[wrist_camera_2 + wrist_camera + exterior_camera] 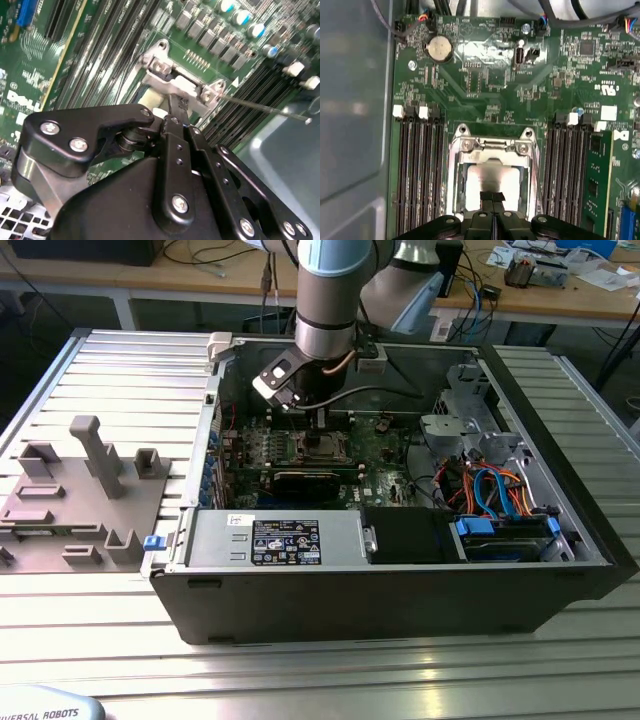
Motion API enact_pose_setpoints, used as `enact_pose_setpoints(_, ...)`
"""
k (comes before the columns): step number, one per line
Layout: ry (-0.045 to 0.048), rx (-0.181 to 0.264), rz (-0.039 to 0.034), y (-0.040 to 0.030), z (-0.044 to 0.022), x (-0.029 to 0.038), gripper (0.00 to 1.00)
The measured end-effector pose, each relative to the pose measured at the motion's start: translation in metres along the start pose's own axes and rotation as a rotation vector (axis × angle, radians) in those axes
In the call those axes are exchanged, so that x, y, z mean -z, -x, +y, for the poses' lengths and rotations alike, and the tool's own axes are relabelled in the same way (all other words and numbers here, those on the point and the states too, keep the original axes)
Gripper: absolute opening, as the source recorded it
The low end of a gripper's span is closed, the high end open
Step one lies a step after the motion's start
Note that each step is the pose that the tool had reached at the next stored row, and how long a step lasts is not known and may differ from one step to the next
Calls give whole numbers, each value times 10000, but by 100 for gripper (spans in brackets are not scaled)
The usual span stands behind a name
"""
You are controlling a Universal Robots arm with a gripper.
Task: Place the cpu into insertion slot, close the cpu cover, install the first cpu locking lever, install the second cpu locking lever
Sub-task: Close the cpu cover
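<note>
The cpu [492, 175], a flat square with a dull silver top, sits in the insertion slot [326, 448]. The cpu cover [492, 146], a thin shiny metal frame, lies around it, and the chip shows through the cover's window. The black hand [493, 197] has its fingers pressed together, tips apparently resting on the chip's face. Long black memory slots [420, 170] flank the socket on the green motherboard [485, 80]. The open computer case [400, 610] stands on a ribbed metal worktop [100, 370].

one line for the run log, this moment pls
gripper: shut, tips over cpu | cpu: seen through cpu cover window | cpu cover: looks down | locking lever: sticks out free
</note>
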State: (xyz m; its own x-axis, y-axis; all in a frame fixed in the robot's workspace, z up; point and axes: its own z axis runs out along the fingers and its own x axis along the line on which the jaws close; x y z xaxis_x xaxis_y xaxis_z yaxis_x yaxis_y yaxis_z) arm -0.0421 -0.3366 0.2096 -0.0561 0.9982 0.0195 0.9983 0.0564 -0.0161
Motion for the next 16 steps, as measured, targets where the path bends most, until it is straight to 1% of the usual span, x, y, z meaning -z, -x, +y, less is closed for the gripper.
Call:
enact_pose_setpoints(1,2,2,0,-2,-25,-2,11)
enact_pose_setpoints(2,2,1,0,-2,-35,-4,11)
enact_pose_setpoints(6,1,0,-1,-3,-57,-23,11)
enact_pose_setpoints(12,-4,1,-8,-1,-61,-57,11)
enact_pose_setpoints(15,0,0,-2,-2,-60,-59,11)
enact_pose_setpoints(16,-3,-2,-2,-1,-50,-58,11)
